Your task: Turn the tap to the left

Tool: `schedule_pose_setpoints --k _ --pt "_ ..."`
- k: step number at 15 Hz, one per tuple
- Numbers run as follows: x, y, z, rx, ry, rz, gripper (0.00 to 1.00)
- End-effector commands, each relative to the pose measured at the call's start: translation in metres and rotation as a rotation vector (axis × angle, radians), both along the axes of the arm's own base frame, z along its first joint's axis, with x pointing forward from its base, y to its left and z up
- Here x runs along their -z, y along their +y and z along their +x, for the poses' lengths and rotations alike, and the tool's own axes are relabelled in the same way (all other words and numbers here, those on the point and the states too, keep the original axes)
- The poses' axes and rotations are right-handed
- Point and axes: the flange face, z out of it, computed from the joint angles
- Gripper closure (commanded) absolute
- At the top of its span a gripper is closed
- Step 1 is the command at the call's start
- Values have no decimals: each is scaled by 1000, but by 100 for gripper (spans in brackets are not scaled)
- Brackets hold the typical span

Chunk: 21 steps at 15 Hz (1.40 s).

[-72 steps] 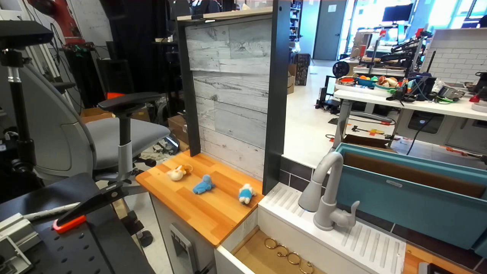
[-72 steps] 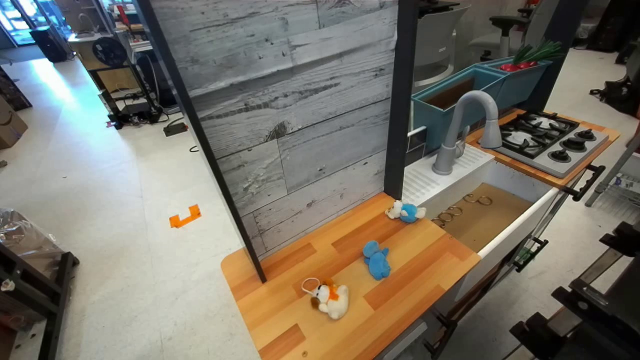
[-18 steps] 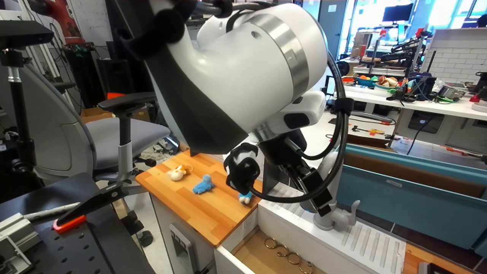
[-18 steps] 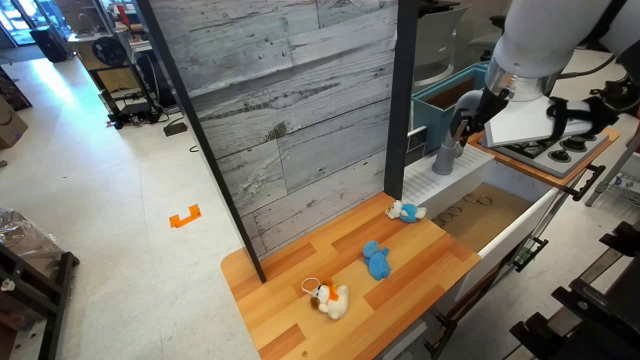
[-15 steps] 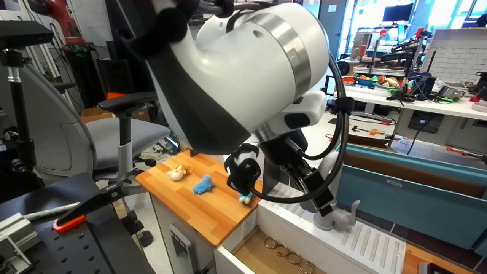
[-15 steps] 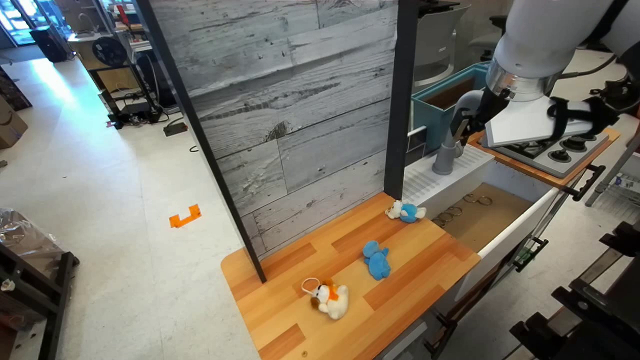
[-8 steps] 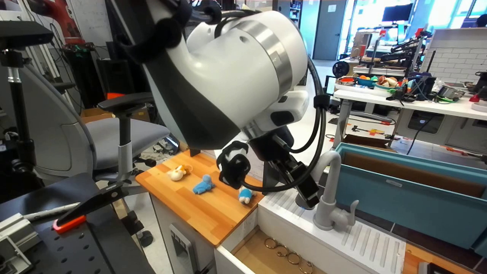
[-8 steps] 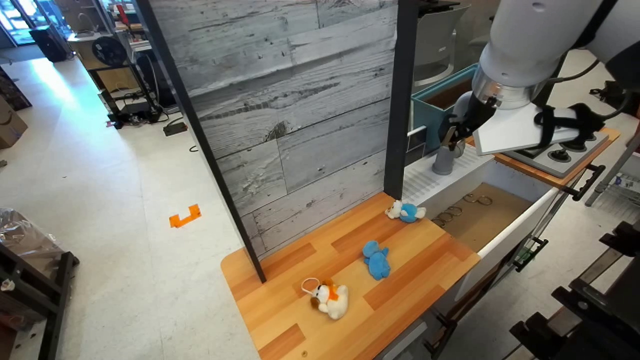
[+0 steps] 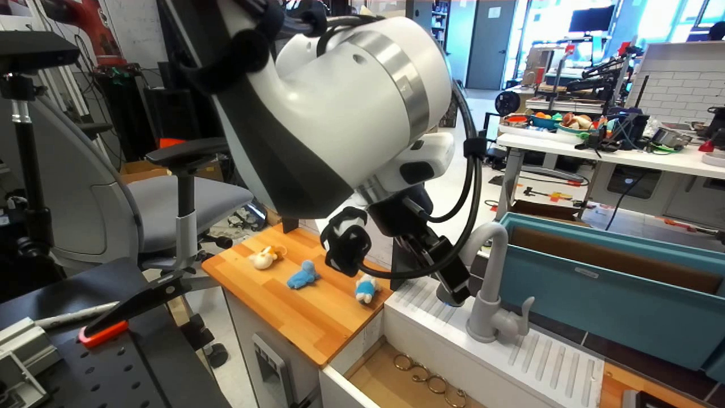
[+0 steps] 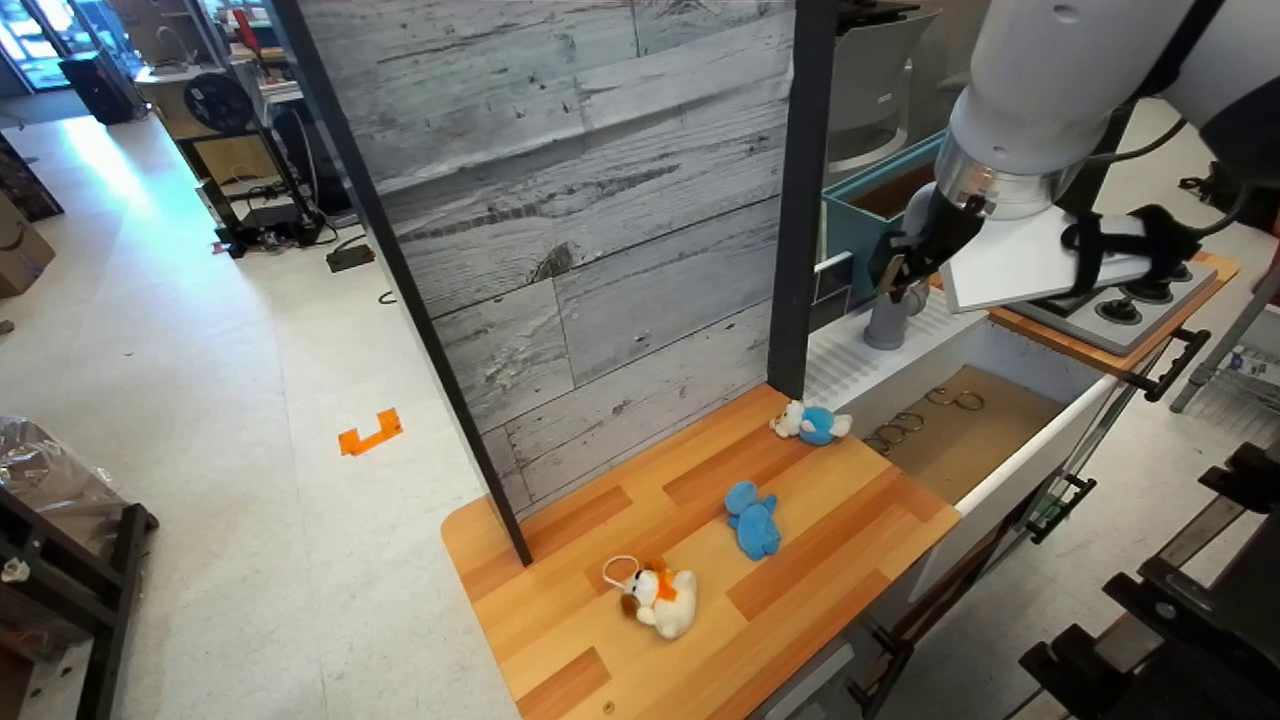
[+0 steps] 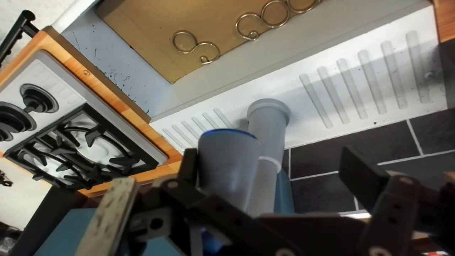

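The light grey tap (image 9: 496,272) stands on the white ridged ledge behind the sink; its base also shows in an exterior view (image 10: 886,325). My gripper (image 9: 457,286) is at the spout, its fingers wide apart, as the wrist view (image 11: 275,170) shows. There the spout head (image 11: 227,163) lies between the fingers, against or very near the left finger and well apart from the right one. The upright neck is also between the fingers, farther off. In both exterior views the gripper hides part of the spout. The tap's lever (image 9: 527,314) points away to the right.
The teal planter (image 9: 612,294) stands behind the tap. A black post and grey wood panel (image 10: 600,250) rise beside the ledge. The sink (image 9: 391,379) holds curled metal wire. A stove (image 11: 78,135) is on the far side. Several plush toys (image 10: 755,520) lie on the wooden counter (image 10: 850,580).
The arm came into view and reached the spout. Over the last second the open gripper moved towards the post and panel, and the spout head swung the same way. The toys stayed put.
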Motion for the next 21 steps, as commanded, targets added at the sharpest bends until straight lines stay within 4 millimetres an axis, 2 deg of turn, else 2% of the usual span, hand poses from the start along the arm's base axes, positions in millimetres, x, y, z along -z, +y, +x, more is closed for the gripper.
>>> schedule_pose_setpoints --k 1,5,8,12,14,18,21 --pt "8 46 4 -101 44 101 0" --pt "15 95 5 -209 85 156 0" --pt "17 116 15 -248 85 165 0" --pt "11 119 11 -261 125 189 0" --pt "6 120 -4 -265 199 223 0" --pt "-5 116 -43 -209 460 232 0" --pt "-29 104 -56 -106 629 234 0"
